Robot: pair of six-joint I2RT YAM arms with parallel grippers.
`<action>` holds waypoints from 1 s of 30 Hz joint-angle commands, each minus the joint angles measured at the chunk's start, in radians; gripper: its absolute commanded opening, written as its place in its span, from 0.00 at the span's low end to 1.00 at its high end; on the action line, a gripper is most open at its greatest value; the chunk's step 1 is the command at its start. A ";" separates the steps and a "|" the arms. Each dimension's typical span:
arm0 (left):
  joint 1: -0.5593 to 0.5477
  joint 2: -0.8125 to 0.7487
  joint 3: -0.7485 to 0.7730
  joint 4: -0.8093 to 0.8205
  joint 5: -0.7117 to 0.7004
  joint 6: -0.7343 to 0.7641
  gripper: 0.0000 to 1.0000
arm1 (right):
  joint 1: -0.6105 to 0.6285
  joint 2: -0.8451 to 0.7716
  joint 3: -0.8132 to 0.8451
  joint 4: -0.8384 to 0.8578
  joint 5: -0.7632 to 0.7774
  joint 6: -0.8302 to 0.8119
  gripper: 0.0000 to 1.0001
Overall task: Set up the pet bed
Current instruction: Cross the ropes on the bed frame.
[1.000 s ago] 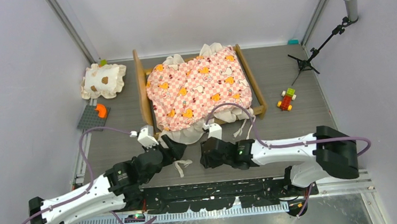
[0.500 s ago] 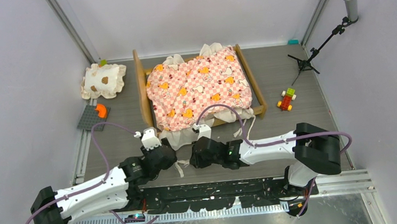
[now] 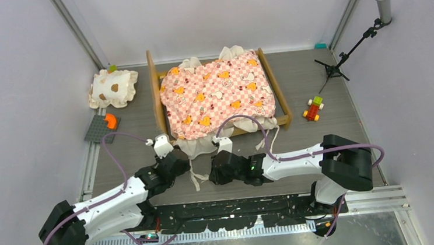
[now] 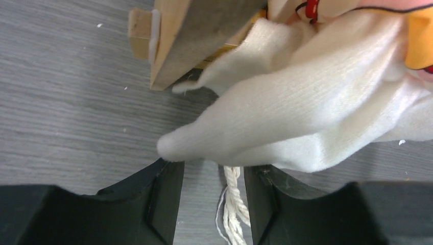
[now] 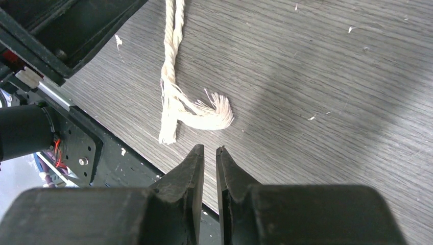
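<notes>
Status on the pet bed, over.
Left tool open at the cream ruffle. Right tool shut, empty, beside tie cord. Pet bed mattress on frame, ruffle overhanging.

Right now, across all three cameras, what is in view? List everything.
pet bed: one, light-wood frame with pink checkered, cream-ruffled mattress, middle of the table
pillow: one, cream with brown spots, far left
green piece: one, green, at the pillow's far edge
baseplate: one, grey, left, nearer than the pillow
orange piece: one, orange, on the baseplate
brick car: one, red, yellow and green, right of the bed
microphone: one, grey on a black tripod, far right
teal object: one, too small to identify, far edge
tie cords: two, cream, one frayed, between the grippers, one at the bed's near right corner
table: one, grey wood-grain
left gripper: black, open, at the ruffle, cord between its fingers
right gripper: black, nearly closed, empty, beside the cord's end
</notes>
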 commanded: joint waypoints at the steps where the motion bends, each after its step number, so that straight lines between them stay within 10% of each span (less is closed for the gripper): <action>1: 0.017 0.048 -0.006 0.110 0.054 0.052 0.48 | 0.008 -0.043 -0.012 0.029 0.008 0.016 0.20; 13: 0.023 0.092 -0.066 0.182 0.062 -0.016 0.31 | 0.007 -0.065 -0.027 0.021 0.017 0.016 0.20; 30: 0.022 -0.046 -0.196 0.318 -0.029 -0.066 0.36 | 0.007 -0.086 -0.057 0.031 0.009 0.023 0.19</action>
